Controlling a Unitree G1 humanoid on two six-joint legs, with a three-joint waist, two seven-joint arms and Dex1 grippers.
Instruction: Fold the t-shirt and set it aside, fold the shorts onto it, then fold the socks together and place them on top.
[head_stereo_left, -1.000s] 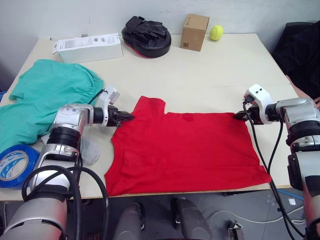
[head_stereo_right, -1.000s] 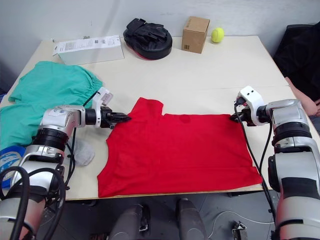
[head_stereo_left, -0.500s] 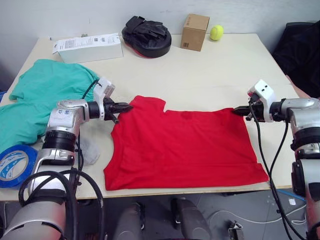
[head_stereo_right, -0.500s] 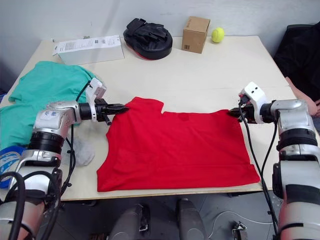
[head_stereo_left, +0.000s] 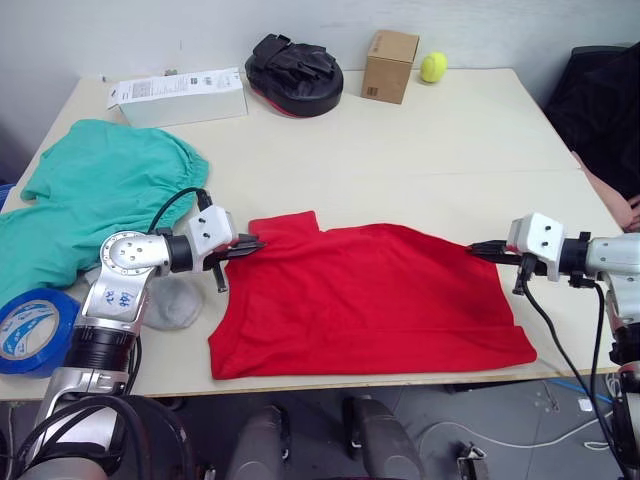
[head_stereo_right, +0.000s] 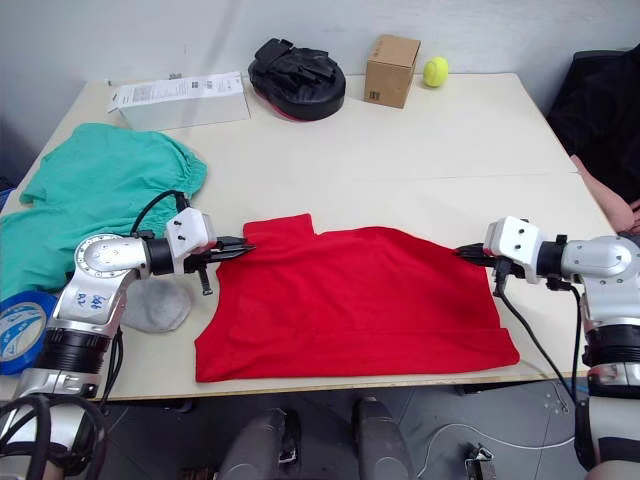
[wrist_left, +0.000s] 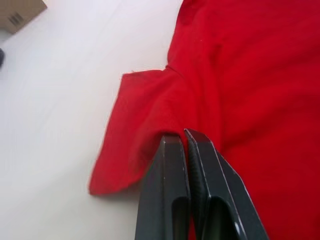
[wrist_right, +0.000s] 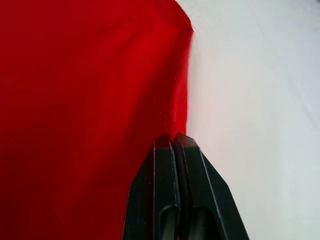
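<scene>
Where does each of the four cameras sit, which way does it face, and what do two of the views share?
Left eye view: on the head, looking down over the table; both arms show, left tool and right tool pinching the t-shirt.
Right eye view: same head and the same scene, with the shorts and a sock.
Left wrist view: on the left wrist, along its shut fingers at a red sleeve.
Right wrist view: on the right wrist, along its shut fingers at the shirt's edge.
Both wrist views share the t-shirt.

t-shirt (head_stereo_left: 370, 300): red, spread at desk front, far edge lifted | shorts (head_stereo_left: 90, 200): teal, crumpled, left | socks (head_stereo_left: 168, 303): grey, beside t-shirt
</scene>
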